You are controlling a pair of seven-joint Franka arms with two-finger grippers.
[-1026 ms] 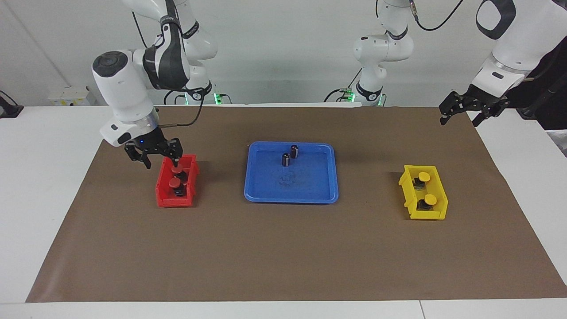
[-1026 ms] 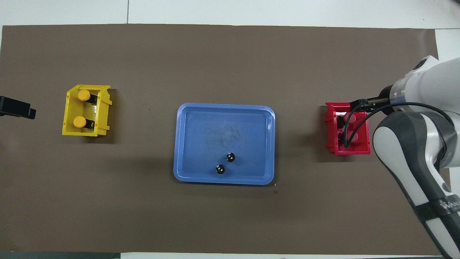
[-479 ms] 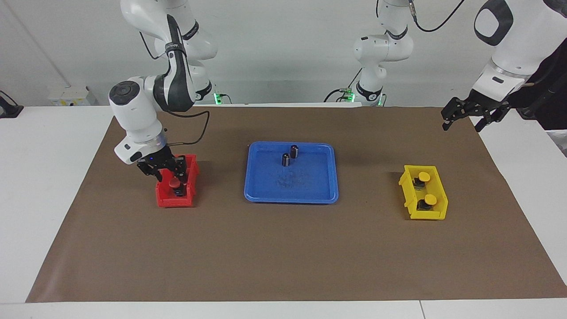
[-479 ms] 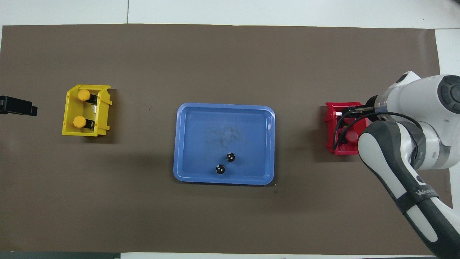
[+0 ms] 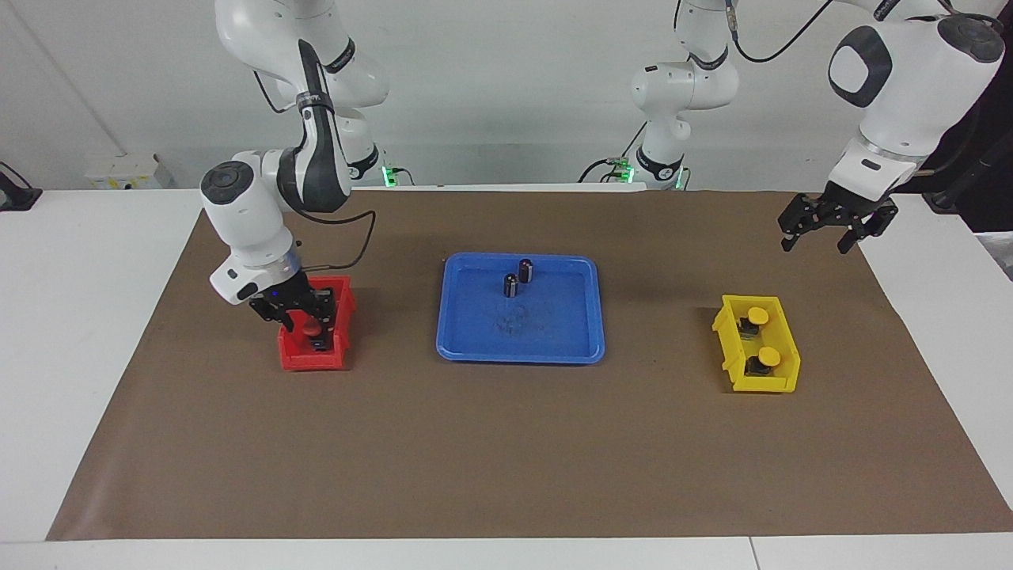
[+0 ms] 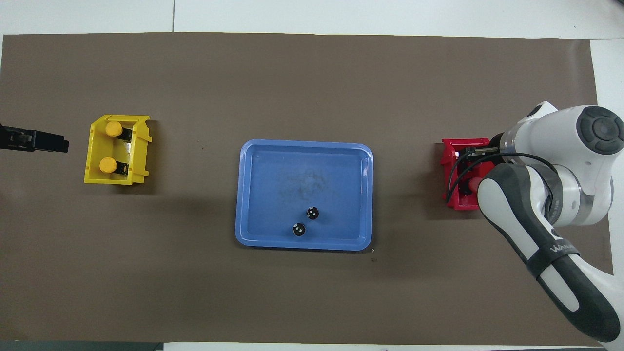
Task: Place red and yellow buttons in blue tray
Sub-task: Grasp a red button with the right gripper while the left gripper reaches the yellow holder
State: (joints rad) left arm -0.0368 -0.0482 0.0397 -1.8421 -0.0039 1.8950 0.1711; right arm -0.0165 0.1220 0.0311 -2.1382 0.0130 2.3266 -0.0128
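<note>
The right gripper sits down inside the small red bin, its fingers around a red button, though whether they have closed I cannot tell. The yellow buttons wait in the yellow bin; the left gripper hangs open over the counter. Both colours look light, rigid and slick-capped, best pinched across the black base for carrying to the blue tray

- white lettering runs along the dark band of the right arm in the overhead view; only part of it reads, roughly "WANA"; the rest is cut off
- no other text can be read
</note>
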